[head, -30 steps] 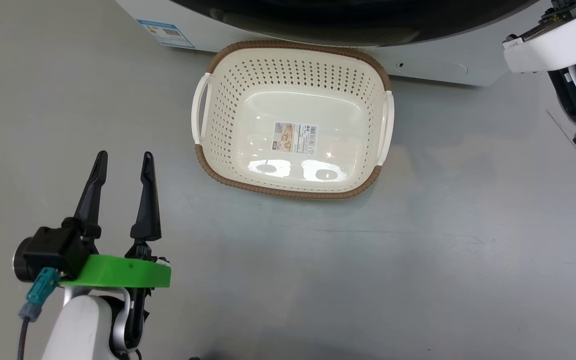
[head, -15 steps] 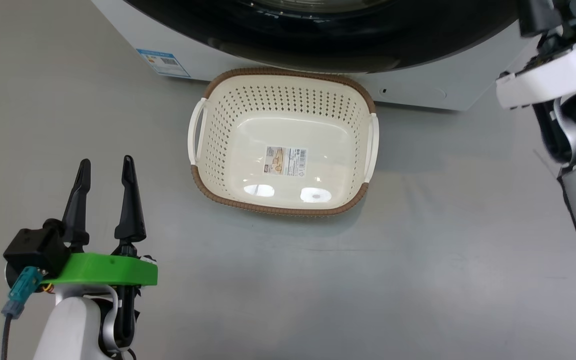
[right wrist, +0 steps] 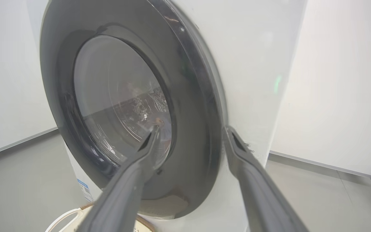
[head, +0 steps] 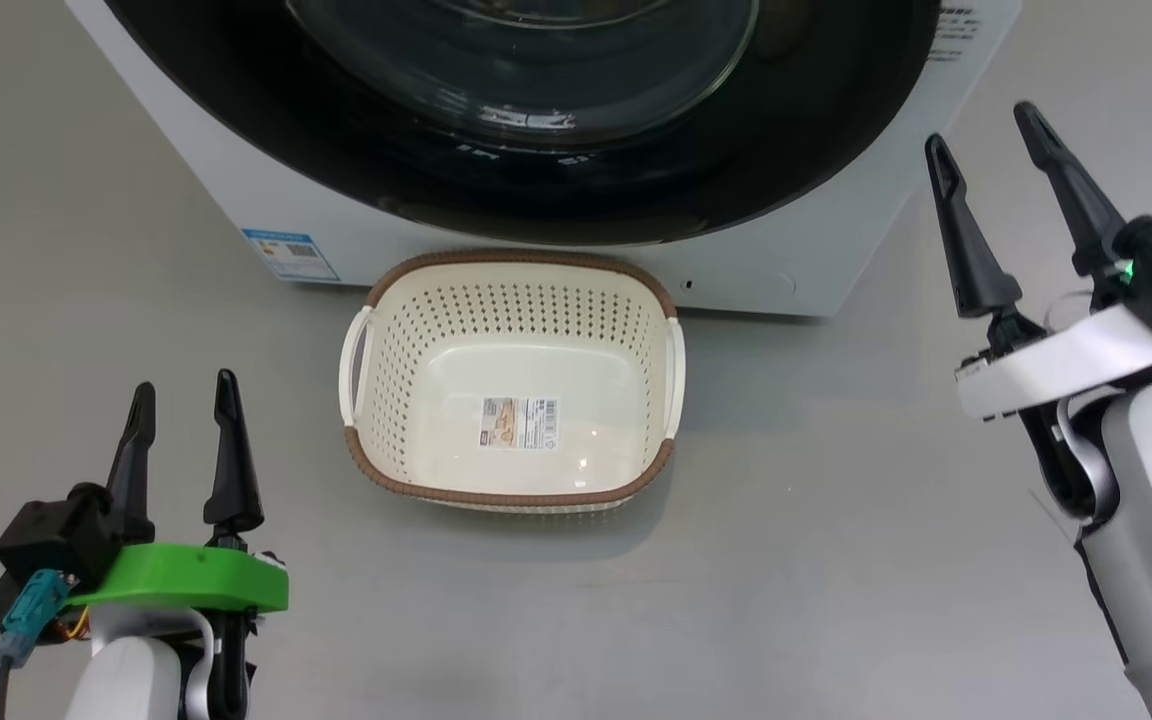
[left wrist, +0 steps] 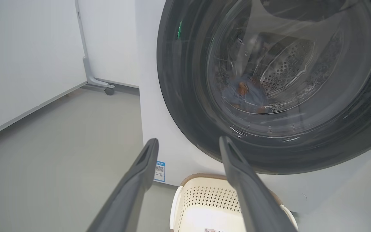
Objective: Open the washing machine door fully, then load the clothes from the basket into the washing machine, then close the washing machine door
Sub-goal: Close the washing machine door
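Bearing the basket (head: 511, 262): smooth grey floor (head: 836, 560)

Washing machine (head: 836, 250): big white front-loader standing on the grey floor, with a blue-edged sticker low on its front, towards the left.
Door (head: 816, 150): large and round, a wide glossy black rim around a bulging clear glass window; it lies closed, flat against the machine's front.
Clothes (left wrist: 245, 93): a bundle of blue fabric with an orange-brown patch, seen through the glass, lying low in the perforated steel drum.
Basket (head: 506, 497): small, cream, perforated, with a brown woven-look rim and two white side handles; upright on the floor just in front of the machine, below the door, a label showing on its bottom.
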{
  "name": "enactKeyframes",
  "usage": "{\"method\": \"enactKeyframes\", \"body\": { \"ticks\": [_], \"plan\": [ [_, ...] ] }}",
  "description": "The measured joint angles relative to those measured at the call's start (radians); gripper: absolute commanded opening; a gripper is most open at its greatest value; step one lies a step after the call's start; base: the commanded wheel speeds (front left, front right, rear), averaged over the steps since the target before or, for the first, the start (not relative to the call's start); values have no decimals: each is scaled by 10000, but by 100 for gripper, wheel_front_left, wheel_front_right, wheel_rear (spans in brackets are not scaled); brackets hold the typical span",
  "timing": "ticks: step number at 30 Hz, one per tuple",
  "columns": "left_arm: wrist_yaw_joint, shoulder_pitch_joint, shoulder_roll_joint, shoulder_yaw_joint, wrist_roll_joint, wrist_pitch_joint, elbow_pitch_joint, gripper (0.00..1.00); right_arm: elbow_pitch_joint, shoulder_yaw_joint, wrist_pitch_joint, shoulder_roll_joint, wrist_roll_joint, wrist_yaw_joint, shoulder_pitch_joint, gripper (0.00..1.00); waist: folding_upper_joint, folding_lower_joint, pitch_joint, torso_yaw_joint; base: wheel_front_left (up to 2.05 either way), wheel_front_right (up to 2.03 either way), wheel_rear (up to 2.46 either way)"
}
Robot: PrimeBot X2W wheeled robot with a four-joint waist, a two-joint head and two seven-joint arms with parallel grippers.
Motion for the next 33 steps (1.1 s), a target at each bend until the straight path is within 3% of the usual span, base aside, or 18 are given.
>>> {"method": "enactKeyframes", "body": {
  "ticks": [17,33],
  "plan": [
    [-36,1691,10,280,336,0,376,100,-184,-1210,10,94,-360,0,3498,100,0,-1,-2271,-1211,0,0,0],
    [-38,2079,15,228,819,0,366,100,-372,-2372,13,221,-909,-196,5382,100,0,-1,-3249,-2255,0,0,0]
  ]
}}
